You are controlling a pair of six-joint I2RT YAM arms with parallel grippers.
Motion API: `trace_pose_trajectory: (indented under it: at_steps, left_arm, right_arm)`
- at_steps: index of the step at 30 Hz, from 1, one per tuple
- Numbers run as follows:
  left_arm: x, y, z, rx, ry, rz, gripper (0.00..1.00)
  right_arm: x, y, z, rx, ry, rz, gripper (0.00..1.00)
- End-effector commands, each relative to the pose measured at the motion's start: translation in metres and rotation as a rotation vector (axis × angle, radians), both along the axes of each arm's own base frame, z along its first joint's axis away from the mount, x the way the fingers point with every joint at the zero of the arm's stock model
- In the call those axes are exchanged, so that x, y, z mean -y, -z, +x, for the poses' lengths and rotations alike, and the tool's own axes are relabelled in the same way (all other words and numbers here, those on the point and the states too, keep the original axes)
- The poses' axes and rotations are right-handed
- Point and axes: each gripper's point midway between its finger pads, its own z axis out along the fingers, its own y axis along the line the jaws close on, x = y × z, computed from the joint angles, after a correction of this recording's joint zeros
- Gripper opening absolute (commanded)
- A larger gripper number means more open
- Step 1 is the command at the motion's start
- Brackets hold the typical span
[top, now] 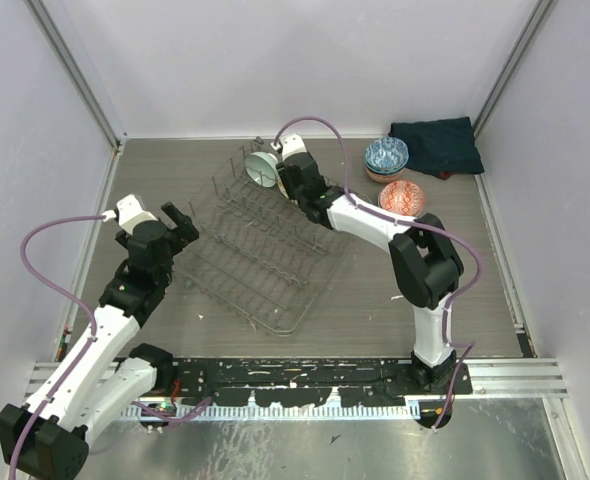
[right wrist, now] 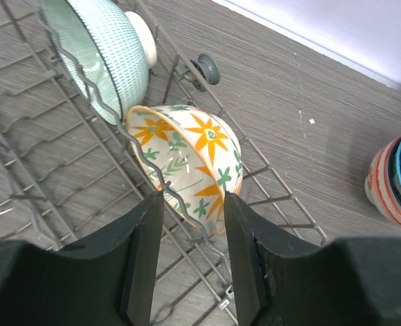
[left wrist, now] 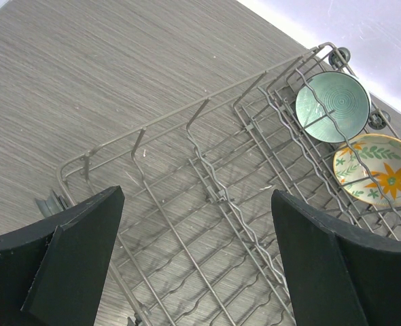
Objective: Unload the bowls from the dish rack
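Left gripper (left wrist: 197, 198): I see it wide open above the dish rack (top: 265, 262).
Right gripper (right wrist: 190, 198): narrow, fingers just short of the flower bowl (right wrist: 194, 146); no grip yet.
Flower bowl: in the rack, beside the mint bowl (right wrist: 102, 47).

- The dish rack (top: 260, 265) lies askew in the middle of the table (top: 475, 290), one corner pointing at the far edge.
- A pale mint bowl (top: 262, 167) stands on edge in that far corner.
- The right gripper (top: 293, 183) is just beside this bowl, over the rack; its fingers cannot be made out.
- The left gripper (top: 182, 226), fingers apart, is at the rack's left side.
- Near the far right corner, a blue-patterned bowl (top: 386, 154) tops a stack and a red-patterned bowl (top: 402, 197) sits beside it.
- A dark cloth (top: 437, 140) lies in that corner.
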Motion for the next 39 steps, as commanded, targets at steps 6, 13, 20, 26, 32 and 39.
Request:
trace_pose_trajectory:
  at_steps: [6,13,20,26,32,39]
  left_arm:
    - [0.002,-0.01,0.005,0.039,0.004,-0.011,0.98]
    - [0.003,-0.01,0.005,0.04,0.006,-0.011,0.98]
    - [0.002,-0.01,0.005,0.04,0.003,-0.011,0.98]
    - [0.002,-0.01,0.005,0.037,0.003,-0.008,0.98]
    - [0.002,-0.009,0.005,0.037,0.002,-0.008,0.98]
    - [0.002,-0.009,0.005,0.037,0.0,-0.007,0.98]
  right_arm:
    - [0.014,-0.028,0.028,0.122,0.116,-0.086,0.47]
    - [0.012,-0.013,0.035,0.113,0.118,-0.136,0.46]
    - [0.013,-0.006,0.04,0.116,0.133,-0.159,0.43]
    - [0.014,-0.004,0.043,0.124,0.15,-0.17,0.35]
    - [0.017,-0.005,0.042,0.128,0.16,-0.173,0.23]
    - [0.021,-0.012,0.039,0.138,0.173,-0.16,0.05]
